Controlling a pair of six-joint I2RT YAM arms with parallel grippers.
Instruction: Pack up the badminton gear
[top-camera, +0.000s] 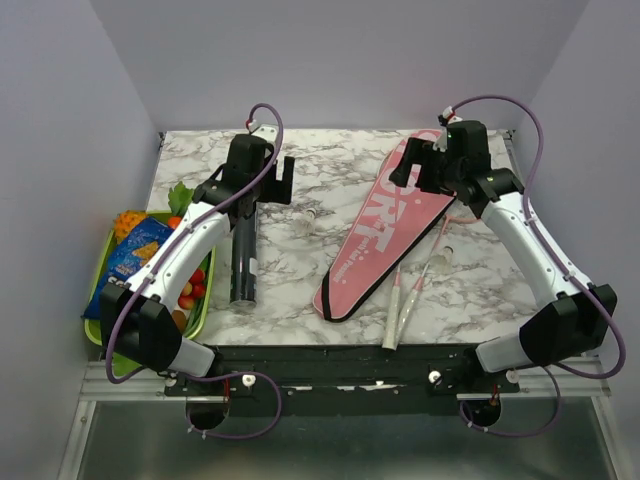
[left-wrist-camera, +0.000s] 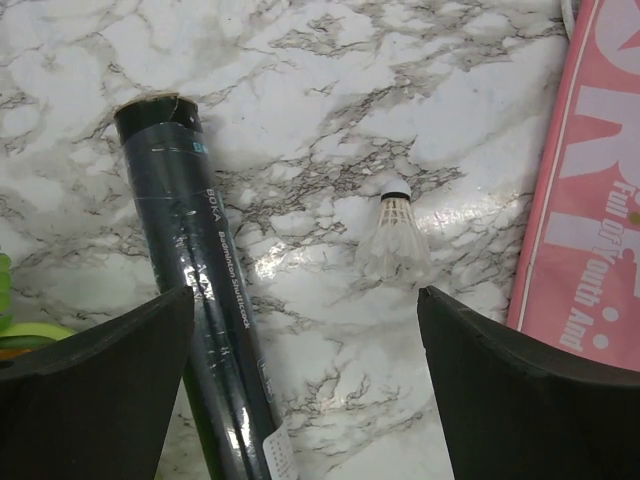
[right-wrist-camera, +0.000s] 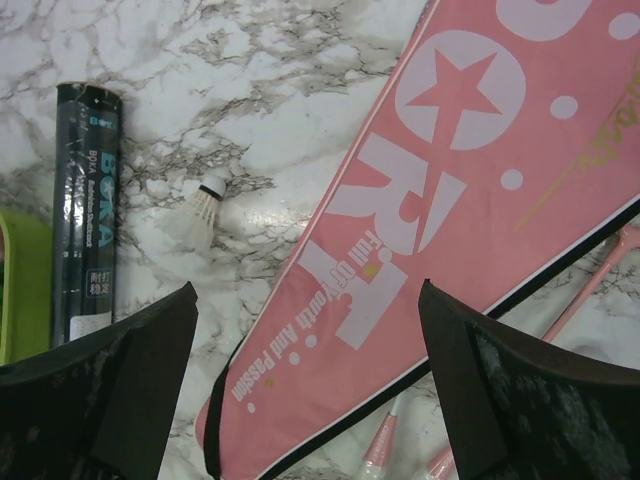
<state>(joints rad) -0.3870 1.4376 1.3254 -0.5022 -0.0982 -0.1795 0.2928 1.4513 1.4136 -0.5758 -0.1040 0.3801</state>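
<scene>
The pink "SPORT" bag (top-camera: 385, 225) lies diagonally at mid-table and also shows in the right wrist view (right-wrist-camera: 440, 200). Two rackets lie along its right edge. Their white handles (top-camera: 400, 305) point toward the near edge; their heads are hidden at the bag. The black tube (top-camera: 243, 255) lies on the left (left-wrist-camera: 190, 290). A white shuttlecock (left-wrist-camera: 395, 240) sits between tube and bag. My left gripper (top-camera: 270, 185) hovers open and empty above the tube's far end (left-wrist-camera: 305, 330). My right gripper (top-camera: 415, 172) hovers open and empty over the bag's wide end (right-wrist-camera: 308, 300).
A green tray (top-camera: 98, 335) with toy fruit and a blue snack packet (top-camera: 130, 258) stands at the left edge. Walls close in the left, right and back. The arm bases run along the near edge.
</scene>
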